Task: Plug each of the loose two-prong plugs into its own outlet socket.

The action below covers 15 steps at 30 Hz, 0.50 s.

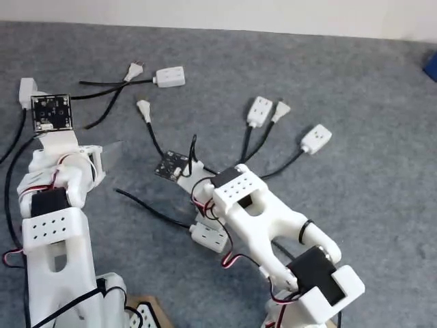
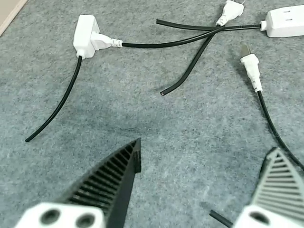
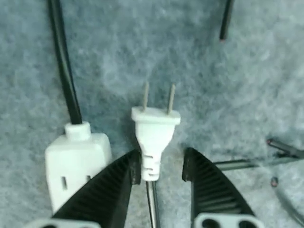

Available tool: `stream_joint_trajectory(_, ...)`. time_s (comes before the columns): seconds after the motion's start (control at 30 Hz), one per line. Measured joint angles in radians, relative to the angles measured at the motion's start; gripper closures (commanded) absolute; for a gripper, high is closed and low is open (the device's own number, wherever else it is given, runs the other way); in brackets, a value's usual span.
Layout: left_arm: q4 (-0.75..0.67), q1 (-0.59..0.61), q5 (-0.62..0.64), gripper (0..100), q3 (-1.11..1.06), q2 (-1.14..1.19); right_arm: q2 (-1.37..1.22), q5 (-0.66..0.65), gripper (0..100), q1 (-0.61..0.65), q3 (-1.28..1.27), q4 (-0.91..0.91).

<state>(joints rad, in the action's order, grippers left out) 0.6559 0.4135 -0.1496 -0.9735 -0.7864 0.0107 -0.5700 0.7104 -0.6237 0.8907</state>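
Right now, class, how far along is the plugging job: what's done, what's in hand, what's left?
Done: one plugged pair. In hand: the right gripper, open, straddles a loose plug beside an outlet, not gripped. Left: three free plugs; the left gripper is open over carpet.

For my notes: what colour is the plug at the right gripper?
White plug; clearest in the right wrist view.

Setting: robotics lab or hobby workshop bench. Evidence: grey felt-covered worktop (image 1: 382, 102); 2 white printed arms, left arm (image 1: 54, 232) and right arm (image 1: 273, 225), wiring exposed; short cut-off cords (image 2: 156, 45); plain pale wall (image 1: 205, 14) behind.
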Motion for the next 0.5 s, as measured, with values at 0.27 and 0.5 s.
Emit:
stream_joint_trajectory(0.27, 0.000, 0.000, 0.000, 61, 0.000, 0.000, -0.048, 0.000, 85.1, 0.012, 0.005, -0.009)
stream_joint_trajectory(0.5, 0.000, 0.000, 0.000, 61, 0.000, 0.000, -0.127, 0.002, 92.4, 0.012, 0.021, -0.011)
